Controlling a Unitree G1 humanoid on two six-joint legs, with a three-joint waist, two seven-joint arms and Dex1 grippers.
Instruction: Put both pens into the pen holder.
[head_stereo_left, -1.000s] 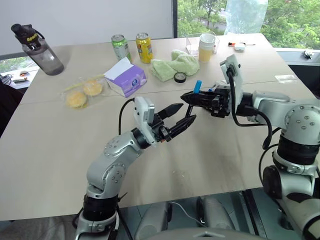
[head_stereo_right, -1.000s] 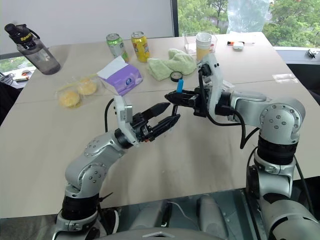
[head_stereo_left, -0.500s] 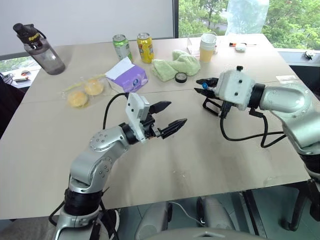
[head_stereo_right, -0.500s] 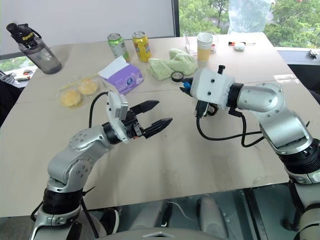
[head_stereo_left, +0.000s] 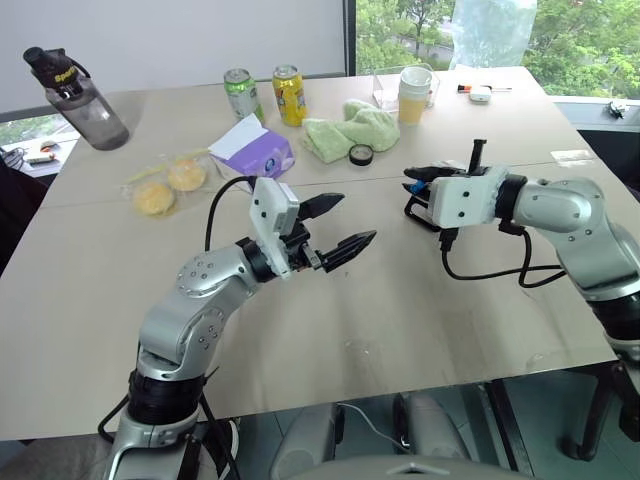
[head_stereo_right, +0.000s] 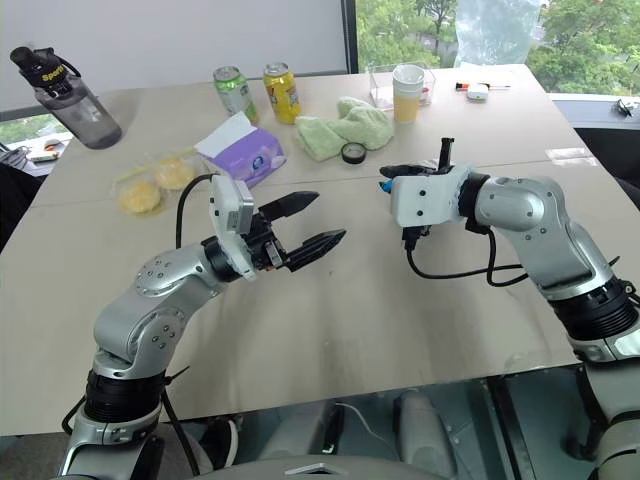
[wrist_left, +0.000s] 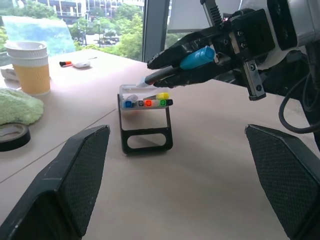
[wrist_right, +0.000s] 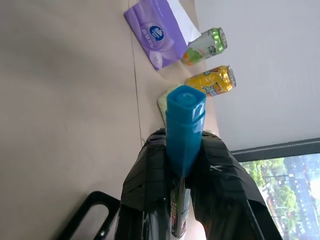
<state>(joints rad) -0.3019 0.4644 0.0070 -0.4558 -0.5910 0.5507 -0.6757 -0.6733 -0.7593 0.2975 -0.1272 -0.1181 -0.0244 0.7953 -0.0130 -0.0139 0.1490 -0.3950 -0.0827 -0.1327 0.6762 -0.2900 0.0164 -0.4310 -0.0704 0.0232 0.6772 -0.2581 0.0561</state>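
1. Right pincer (wrist_left: 172, 70) is clamped tight on the blue-capped pen (wrist_left: 197, 58), carrying it level, tip aimed just above the pen holder (wrist_left: 145, 122).
2. Left pincer (head_stereo_left: 335, 225) hangs spread wide and empty above the desk (head_stereo_left: 420, 320), well apart from the holder.
3. The holder stands on the desk with coloured marker caps showing in its top; the pink pen I can't pick out.
4. Step in hand, as I judge it: delivering this last pen. Next call: tip the pen downward, line it up with a free slot, then let go.
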